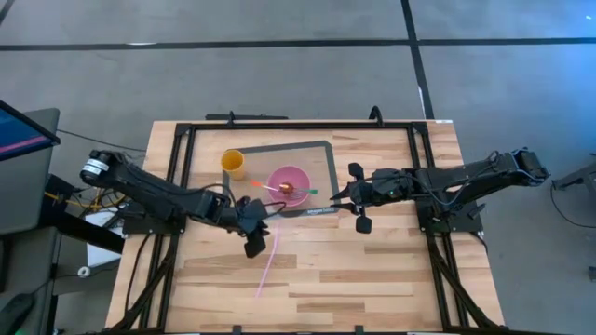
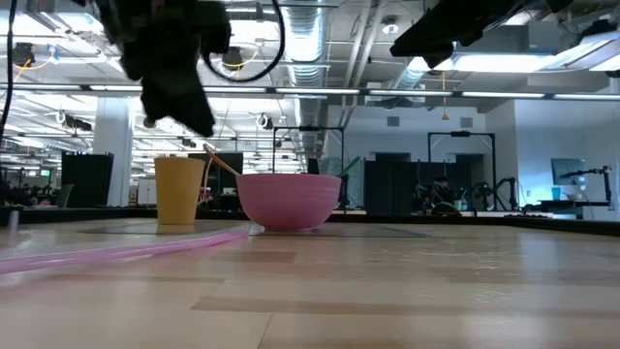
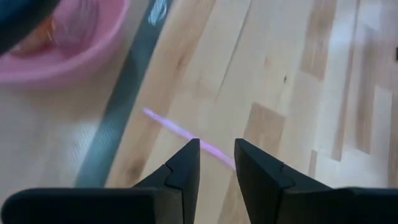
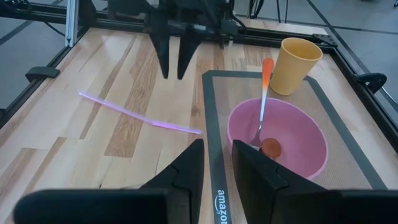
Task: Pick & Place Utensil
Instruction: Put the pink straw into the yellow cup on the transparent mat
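Pink straw (image 1: pixel 269 263) on table; left hand (image 1: pixel 255 234) above, near-closed, empty.

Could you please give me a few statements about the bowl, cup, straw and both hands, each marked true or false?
1. A utensil with an orange handle rests in the pink bowl. True.
2. The yellow cup lies tipped on its side. False: it stands upright on the mat.
3. The pink straw lies on the bare wood, off the mat. True.
4. The left hand grips the straw. False: it hovers above it, holding nothing.
5. The right hand is inside the bowl. False: it is beside the bowl.
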Controlling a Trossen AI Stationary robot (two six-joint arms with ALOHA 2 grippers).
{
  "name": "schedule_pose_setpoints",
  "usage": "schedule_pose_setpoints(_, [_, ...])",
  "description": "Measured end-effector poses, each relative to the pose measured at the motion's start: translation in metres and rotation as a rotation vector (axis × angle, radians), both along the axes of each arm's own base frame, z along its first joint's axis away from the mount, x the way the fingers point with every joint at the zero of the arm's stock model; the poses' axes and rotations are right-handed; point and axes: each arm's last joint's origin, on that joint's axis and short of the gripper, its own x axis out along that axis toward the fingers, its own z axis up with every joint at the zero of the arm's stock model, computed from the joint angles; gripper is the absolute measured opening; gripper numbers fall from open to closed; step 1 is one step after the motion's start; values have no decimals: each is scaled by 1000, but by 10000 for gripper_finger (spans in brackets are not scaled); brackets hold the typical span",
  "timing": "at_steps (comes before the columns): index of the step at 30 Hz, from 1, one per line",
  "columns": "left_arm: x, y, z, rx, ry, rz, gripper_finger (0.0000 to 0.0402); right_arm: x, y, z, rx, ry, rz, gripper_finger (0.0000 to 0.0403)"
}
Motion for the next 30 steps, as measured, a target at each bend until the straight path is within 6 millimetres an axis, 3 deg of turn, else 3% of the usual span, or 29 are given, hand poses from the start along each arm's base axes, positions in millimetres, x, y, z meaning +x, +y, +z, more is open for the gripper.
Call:
schedule_pose_setpoints(7, [-3,-1,-32,-32,-5,80,100,0,0,0,0,2,0,77])
schedule_pose_setpoints(15, [18,-8,-65,-44,26,98,100,0,0,-1,0,8,0,77])
schedule_pose_setpoints(23, [41,-17,-72,-38,60,89,100,0,0,-1,0,7,0,77])
schedule_pose_setpoints(30, [46,-18,-80,-26,91,91,100,-1,0,-1,-1,13,0,77])
